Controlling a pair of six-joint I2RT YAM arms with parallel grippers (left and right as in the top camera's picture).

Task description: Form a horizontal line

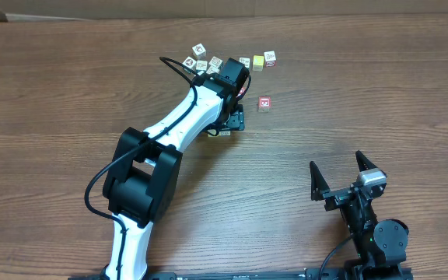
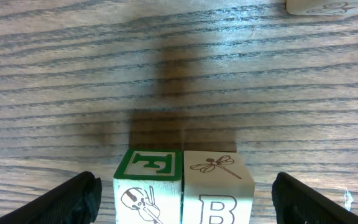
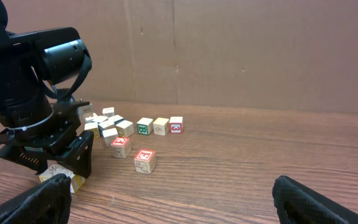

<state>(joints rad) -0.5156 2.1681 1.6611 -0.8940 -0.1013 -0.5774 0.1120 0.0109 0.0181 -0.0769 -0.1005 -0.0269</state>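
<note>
Black fingers [image 2: 79, 196] of the left gripper [image 2: 185, 180] stand wide apart in the lower corners of the left wrist view, with bare wood showing between each finger and the two small wooden cubes that sit touching side by side between them, so we see them gripping nothing. On the green-framed cube [image 2: 148, 180] we read a green "F" on top, with a big-eyed figure making a V sign drawn on the front. On the cream cube [image 2: 217, 186] we read a dark "B" under a dragonfly drawing. The bottom of both cubes is cut off by the frame edge. Overhead, the left arm hides this pair almost wholly. Beyond it, near the far edge of the brown wood-grain table [image 1: 379, 93], lies the horizontal line [image 1: 257, 61] of tiny picture cubes, where we count three in a short row: cream, pale yellow, and whitish with red trim. Just left of it, partly under the arm, is a loose cluster of similar cubes [image 1: 201, 61], and a single red-faced cube [image 1: 264, 103] sits apart on the near side of the row. Their markings are too small for us to read. The right gripper [image 1: 337, 163] is well apart at the near edge, its fingers spread wide and empty.
</note>
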